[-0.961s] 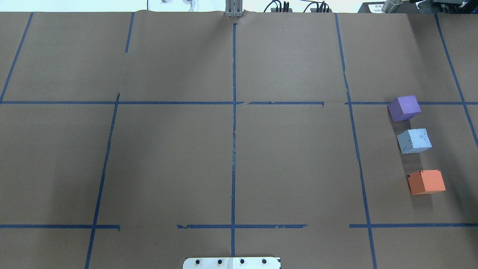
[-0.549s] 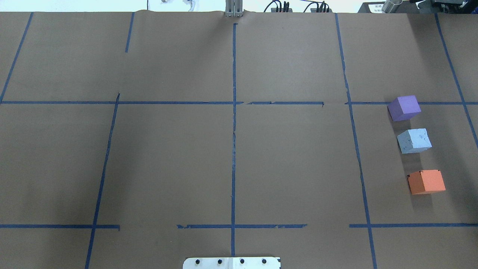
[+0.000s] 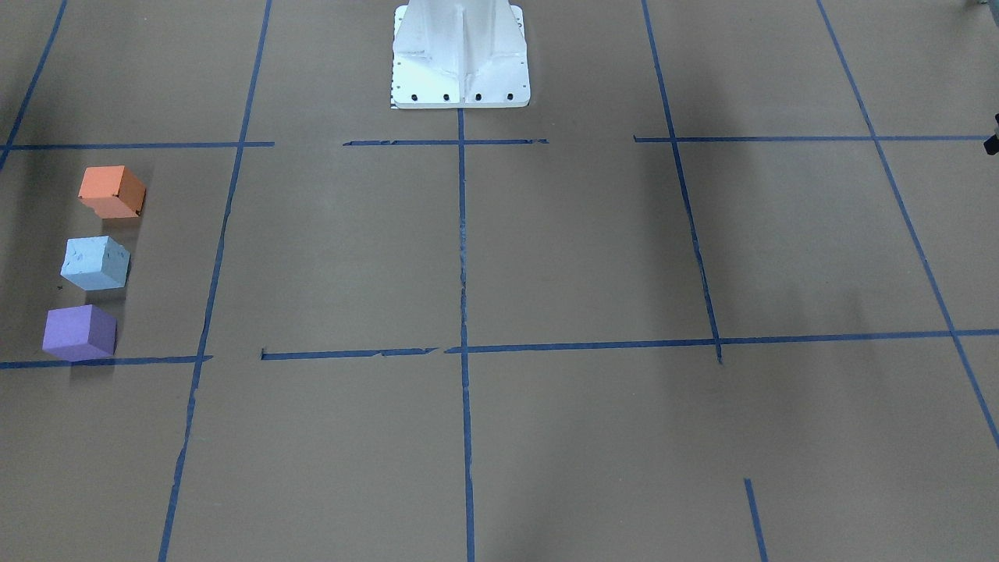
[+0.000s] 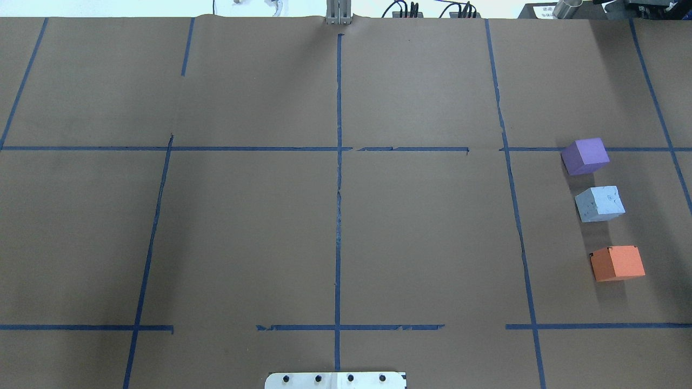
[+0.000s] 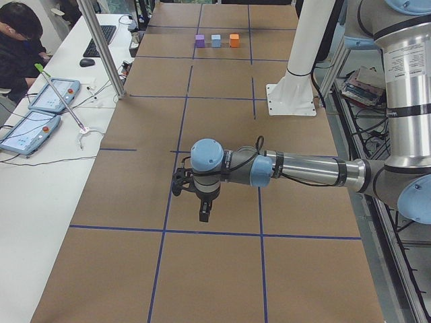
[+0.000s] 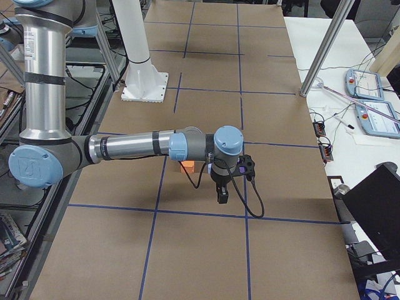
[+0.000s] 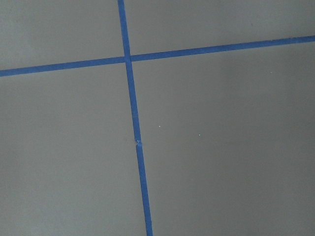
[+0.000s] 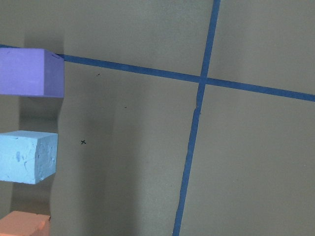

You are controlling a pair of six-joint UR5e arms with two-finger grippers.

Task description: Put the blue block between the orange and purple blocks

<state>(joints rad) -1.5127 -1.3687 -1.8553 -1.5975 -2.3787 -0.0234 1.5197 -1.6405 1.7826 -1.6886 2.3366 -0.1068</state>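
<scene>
The light blue block (image 4: 600, 203) sits on the brown paper between the purple block (image 4: 585, 155) and the orange block (image 4: 617, 262), in one row at the table's right, with gaps between them. The row also shows in the front view: orange (image 3: 111, 191), blue (image 3: 95, 262), purple (image 3: 79, 332). The right wrist view shows the purple block (image 8: 29, 72), the blue block (image 8: 27, 156) and the orange block (image 8: 24, 223) at its left edge. My right gripper (image 6: 222, 197) hangs beside the row; my left gripper (image 5: 204, 215) hangs far from it. I cannot tell whether either is open.
Blue tape lines (image 4: 338, 216) grid the paper. The white robot base (image 3: 460, 55) stands at the table's near middle. An operator (image 5: 20, 40) sits at a side table with tablets (image 5: 30, 131). The left wrist view shows only paper and tape (image 7: 133, 123).
</scene>
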